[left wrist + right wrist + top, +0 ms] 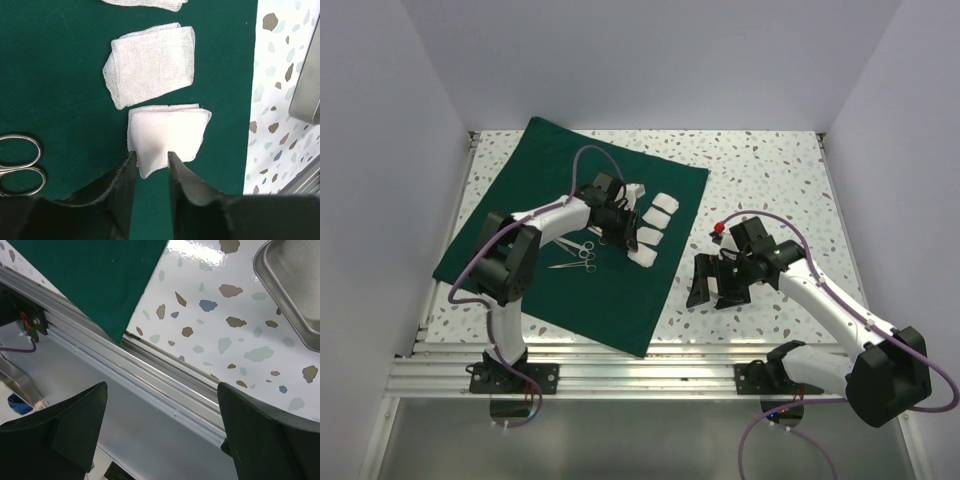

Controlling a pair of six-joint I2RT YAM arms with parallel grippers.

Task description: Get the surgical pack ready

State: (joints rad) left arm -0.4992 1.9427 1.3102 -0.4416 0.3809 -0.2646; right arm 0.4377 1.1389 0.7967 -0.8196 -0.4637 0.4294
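Note:
The dark green drape (535, 215) lies flat on the table. Several white gauze squares (656, 218) sit in a row on its right part. My left gripper (623, 222) hangs low over that row, open by a narrow gap. In the left wrist view, one corner of a folded gauze square (167, 135) lies flat on the cloth between the left gripper's (151, 154) tips. Steel scissors and forceps (577, 256) lie on the drape to the left, and one pair of ring handles (20, 165) shows. The steel tray (290, 285) rests on the bare table beside the drape. My right gripper (715, 283) is wide open and empty.
The right gripper (161, 385) faces the aluminium rail (165, 380) along the table's near edge, past the drape's corner (100, 280). An edge of the tray (306, 90) shows right of the drape. White walls close in three sides. The speckled tabletop (770, 170) stretches behind the right arm.

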